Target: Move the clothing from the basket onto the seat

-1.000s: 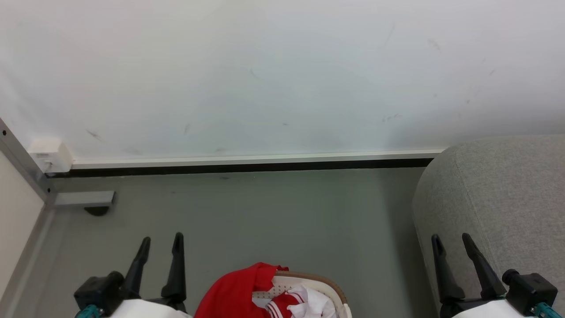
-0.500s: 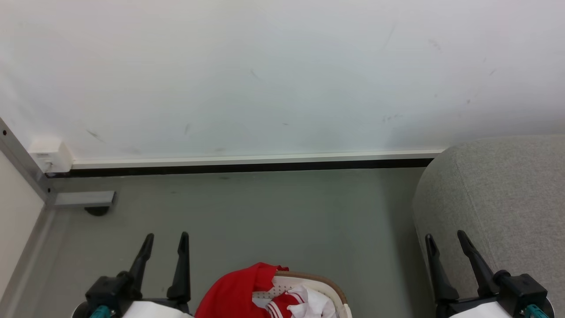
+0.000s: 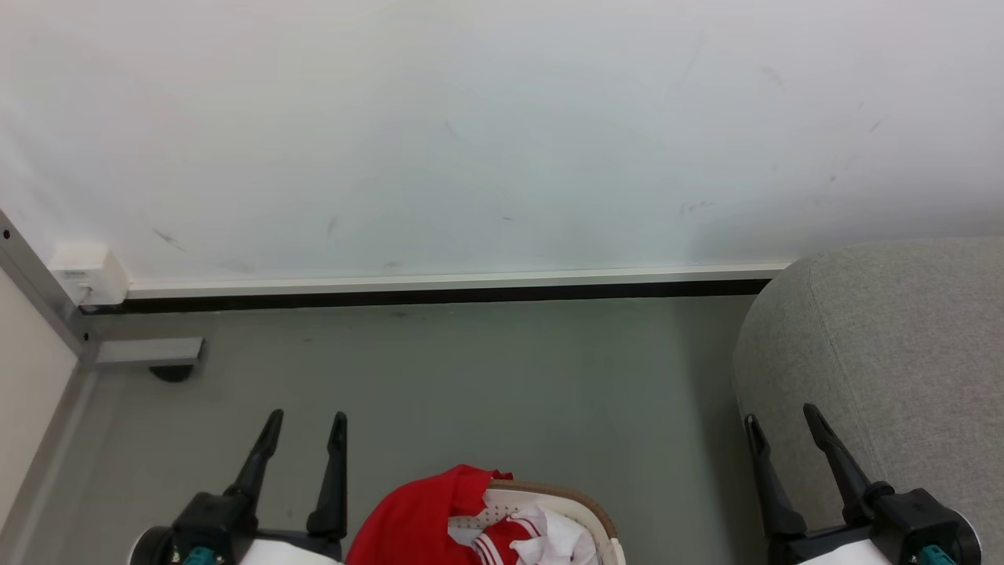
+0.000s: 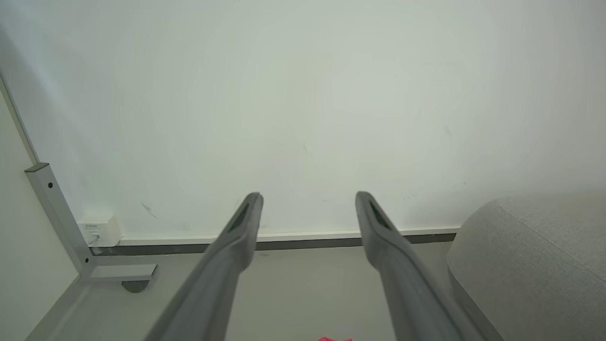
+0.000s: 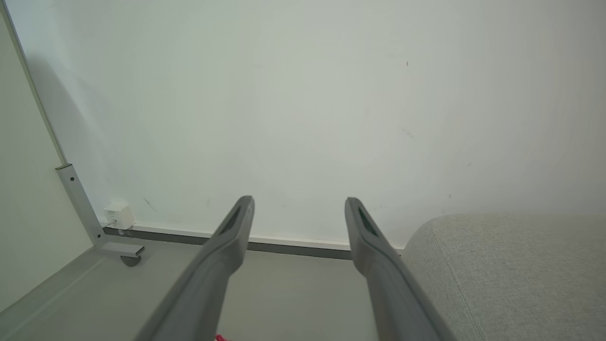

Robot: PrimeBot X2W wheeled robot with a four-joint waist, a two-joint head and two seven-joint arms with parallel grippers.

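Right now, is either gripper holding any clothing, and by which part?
Nothing is held. The left gripper and right gripper are open and empty; the clothing lies in the basket.

Left gripper (image 4: 308, 196), jaws apart, faces wall (image 4: 303, 94) beside seat (image 4: 535, 265).

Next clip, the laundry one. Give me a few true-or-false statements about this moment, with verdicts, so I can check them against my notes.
1. The left gripper and the right gripper are both open and hold nothing. True.
2. Red clothing hangs over the rim of the basket. True.
3. The sofa is on the robot's right of the basket. True.
4. The left gripper is shut on the clothing. False: it is open, to the left of the basket and apart from the clothing.
5. The basket sits on the sofa. False: grey floor lies between them.
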